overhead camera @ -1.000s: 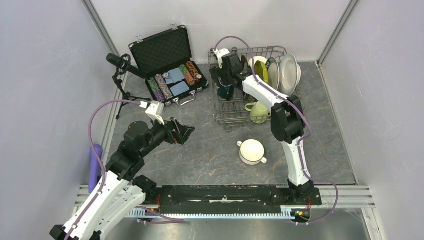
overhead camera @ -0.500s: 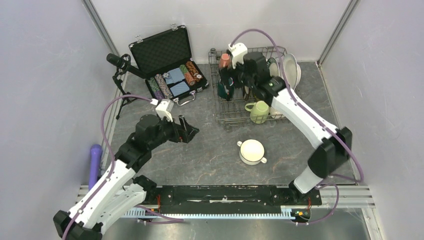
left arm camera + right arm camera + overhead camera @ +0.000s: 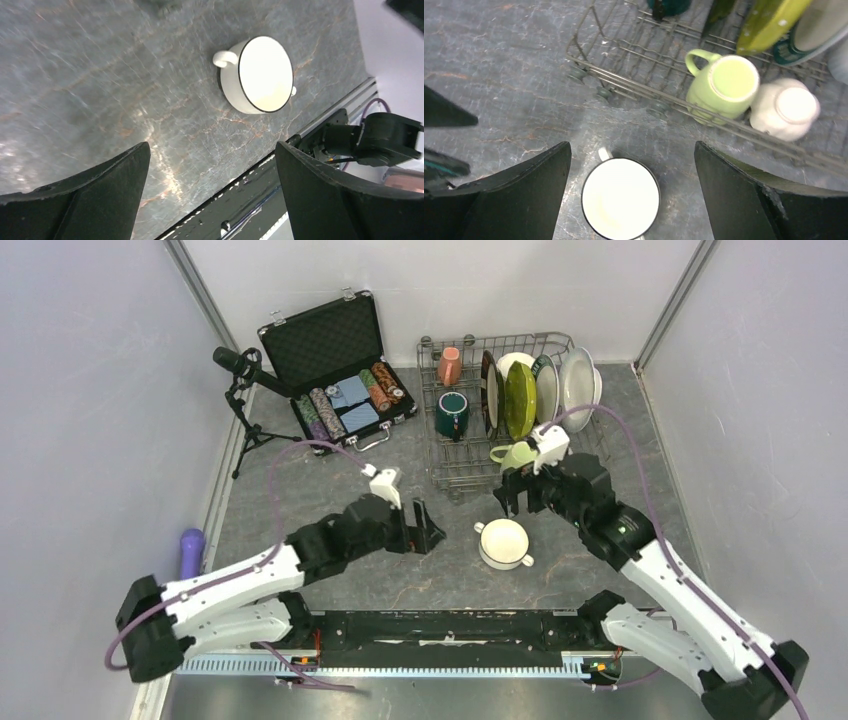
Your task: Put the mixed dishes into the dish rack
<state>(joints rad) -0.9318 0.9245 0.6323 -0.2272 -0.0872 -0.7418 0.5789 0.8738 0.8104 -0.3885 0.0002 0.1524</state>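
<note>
From above, the grey wire dish rack [image 3: 462, 468] by the bench's far edge holds plates [image 3: 519, 400] and mugs [image 3: 452, 414]; one white two-handled bowl [image 3: 503, 542] sits out toward the near edge. Left wrist: the left gripper [image 3: 211, 150] gapes empty near it. Right wrist: the right gripper [image 3: 632, 147] hangs released above it (nearly finished, I'd say).

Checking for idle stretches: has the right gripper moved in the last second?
Yes. The right gripper left the dish rack's left side and came toward the near edge; it now hangs open before the rack, by the white bowl.
</note>
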